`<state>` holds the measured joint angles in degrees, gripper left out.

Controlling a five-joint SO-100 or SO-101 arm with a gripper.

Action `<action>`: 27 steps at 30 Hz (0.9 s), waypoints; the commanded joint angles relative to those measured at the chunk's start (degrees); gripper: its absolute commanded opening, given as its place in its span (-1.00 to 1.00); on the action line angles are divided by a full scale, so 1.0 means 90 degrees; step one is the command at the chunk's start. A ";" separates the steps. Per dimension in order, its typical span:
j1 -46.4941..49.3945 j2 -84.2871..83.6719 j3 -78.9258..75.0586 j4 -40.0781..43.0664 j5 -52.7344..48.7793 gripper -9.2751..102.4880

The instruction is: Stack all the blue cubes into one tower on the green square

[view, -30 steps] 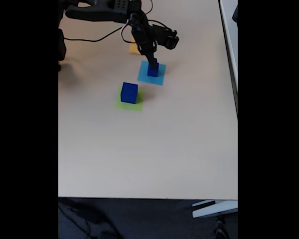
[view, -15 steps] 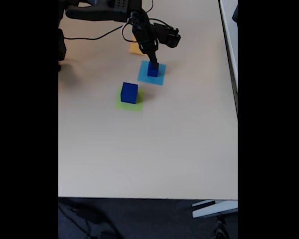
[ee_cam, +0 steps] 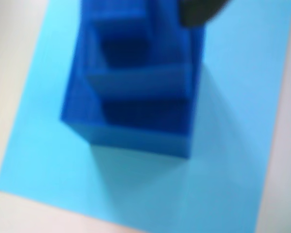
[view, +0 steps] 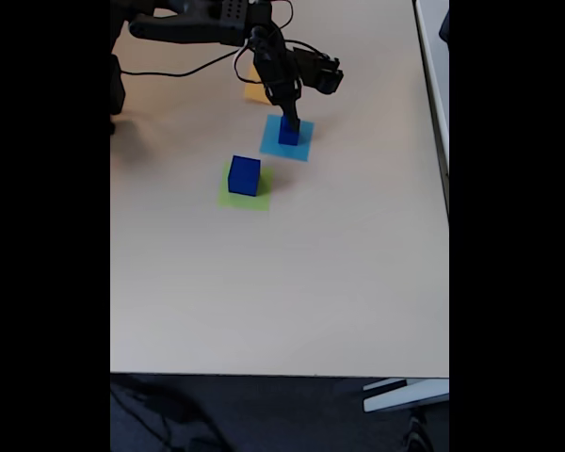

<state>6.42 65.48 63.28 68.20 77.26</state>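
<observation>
The largest of the blue cubes (view: pixel 244 176) stands on the green square (view: pixel 228 198) in the fixed view. Up and to the right, a smaller blue cube (view: pixel 288 137) rests on a light-blue square (view: pixel 301 147). My gripper (view: pixel 289 124) reaches down onto it at a slight tilt. In the blurred wrist view this is a stepped stack: a small blue cube (ee_cam: pixel 119 19) on a wider blue cube (ee_cam: pixel 140 136) over the light-blue square (ee_cam: pixel 233 97). One dark fingertip (ee_cam: pixel 199 9) sits beside the small cube's right side. How the jaws stand is not visible.
An orange flat square (view: pixel 255 91) lies behind the arm, partly covered by it. A black cable (view: pixel 179 72) runs across the table's far left. The table's right edge (view: pixel 446 188) and front edge (view: pixel 282 374) bound a wide bare area.
The gripper is still over the small cube on the light-blue square, partly covering it in the fixed view. The cube on the green square has not moved.
</observation>
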 commanded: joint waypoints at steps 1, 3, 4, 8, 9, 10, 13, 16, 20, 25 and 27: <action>-0.0039 0.0107 -0.0371 0.0000 0.0059 -0.44; -0.0039 0.0117 -0.0332 0.0000 0.0068 -0.44; -0.0039 0.0117 -0.0332 0.0000 0.0068 -0.44; -0.0049 0.0127 -0.0313 0.0020 0.0049 -0.45; -0.0059 0.0127 -0.0293 0.0029 0.0078 -0.46; -0.0059 0.0137 -0.0283 0.0039 0.0107 -0.47; -0.0059 0.0146 -0.0283 0.0059 0.0156 -0.51; -0.0059 0.0146 -0.0283 0.0068 0.0166 -0.52; -0.0068 0.0146 -0.0283 0.0088 0.0215 -0.53; -0.0068 0.0146 -0.0283 0.0137 0.0303 -0.56; -0.0078 0.0137 -0.0283 0.0146 0.0322 -0.57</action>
<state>6.42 65.48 63.28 69.26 79.63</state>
